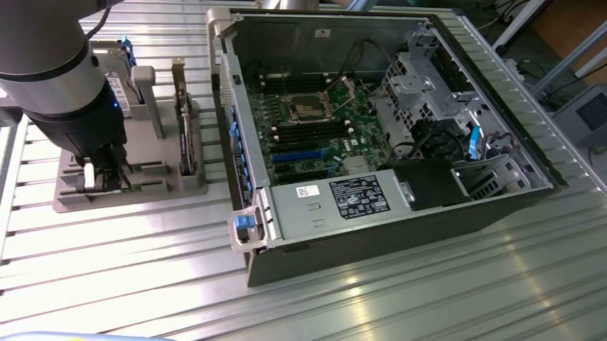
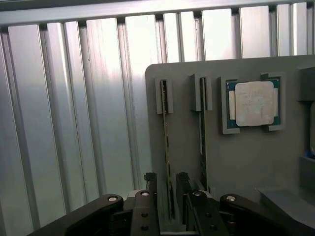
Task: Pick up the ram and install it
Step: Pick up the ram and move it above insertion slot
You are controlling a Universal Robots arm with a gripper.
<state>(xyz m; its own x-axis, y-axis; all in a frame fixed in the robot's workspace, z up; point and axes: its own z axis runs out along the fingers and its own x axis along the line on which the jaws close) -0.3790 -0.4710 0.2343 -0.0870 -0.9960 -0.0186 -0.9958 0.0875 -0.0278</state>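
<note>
**Work surface.** A ribbed aluminium table (image 1: 427,298) carries an open dark-grey desktop computer case (image 1: 531,181). The case lies on its side, exposing a green motherboard (image 1: 318,138) and a silver power supply box with a black label (image 1: 332,202).

**Parts holder.** A flat grey plastic holder tray (image 1: 142,193) sits on the table at nine o'clock from the case in the exterior view, just beside it.

**Arm.** The grey and black robot arm (image 1: 57,78) reaches down over the holder from eleven o'clock in the exterior view. Its gripper (image 1: 104,176) is low over the end of the tray nearest six o'clock.

**Task item.** In the wrist view, the ram (image 2: 167,147), a long thin green circuit-board stick, stands on edge in a slotted grey bracket on the holder. A second stick of the same kind (image 2: 202,132) stands parallel just beside it in its own bracket. Past that second stick, a square silver processor chip (image 2: 253,103) lies flat in a square recess.

**Gripper state.** The gripper (image 2: 167,189) is partly open. One of its black fingers (image 2: 150,183) stands on each side of the ram's near end. A gap shows between each finger and the board, so the ram is straddled but not clamped, and it rests in its bracket.
</note>
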